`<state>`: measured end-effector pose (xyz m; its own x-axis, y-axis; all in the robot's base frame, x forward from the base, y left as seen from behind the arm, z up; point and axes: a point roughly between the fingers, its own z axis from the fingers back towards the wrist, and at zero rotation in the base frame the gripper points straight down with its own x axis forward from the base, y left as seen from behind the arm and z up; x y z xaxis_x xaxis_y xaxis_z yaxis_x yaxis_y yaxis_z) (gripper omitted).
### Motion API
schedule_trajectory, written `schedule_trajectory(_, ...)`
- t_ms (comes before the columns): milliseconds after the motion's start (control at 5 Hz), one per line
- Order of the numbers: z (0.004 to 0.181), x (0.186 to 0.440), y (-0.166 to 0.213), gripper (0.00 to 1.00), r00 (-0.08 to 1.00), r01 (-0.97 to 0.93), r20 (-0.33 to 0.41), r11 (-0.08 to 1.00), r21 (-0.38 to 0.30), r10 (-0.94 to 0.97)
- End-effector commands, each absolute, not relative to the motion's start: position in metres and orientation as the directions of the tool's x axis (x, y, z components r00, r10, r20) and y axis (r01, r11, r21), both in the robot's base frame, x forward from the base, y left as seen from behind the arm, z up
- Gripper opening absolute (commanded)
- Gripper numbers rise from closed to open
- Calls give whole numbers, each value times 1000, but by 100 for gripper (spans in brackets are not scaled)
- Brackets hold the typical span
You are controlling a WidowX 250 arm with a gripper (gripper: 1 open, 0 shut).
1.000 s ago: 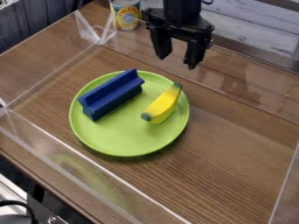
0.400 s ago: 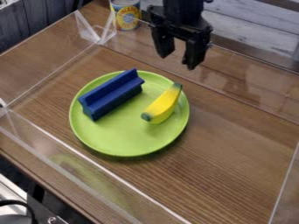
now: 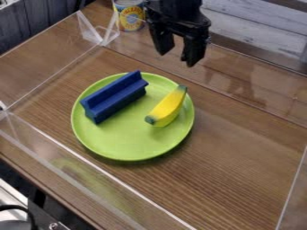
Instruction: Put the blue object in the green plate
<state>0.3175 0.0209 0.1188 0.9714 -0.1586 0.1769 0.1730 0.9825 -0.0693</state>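
The blue object (image 3: 115,95), a dark blue grooved block, lies on the left half of the green plate (image 3: 120,142). A yellow toy banana (image 3: 168,106) rests on the plate's right half, beside the block. My gripper (image 3: 175,51) hangs above the table behind the plate, pointing down. Its black fingers (image 3: 189,52) stand apart with nothing between them. It is clear of both the plate and the block.
Clear acrylic walls (image 3: 90,31) enclose the wooden tabletop (image 3: 240,153) on all sides. A yellow-and-white container (image 3: 127,14) stands at the back, just left of the gripper.
The gripper has drifted slightly up and to the left in the picture and rolled a little. The block, banana and plate have not moved.
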Motion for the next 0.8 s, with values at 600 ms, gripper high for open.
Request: schedule_trajectory(600,112,315,1,100,968,94,243,988,-126,-61)
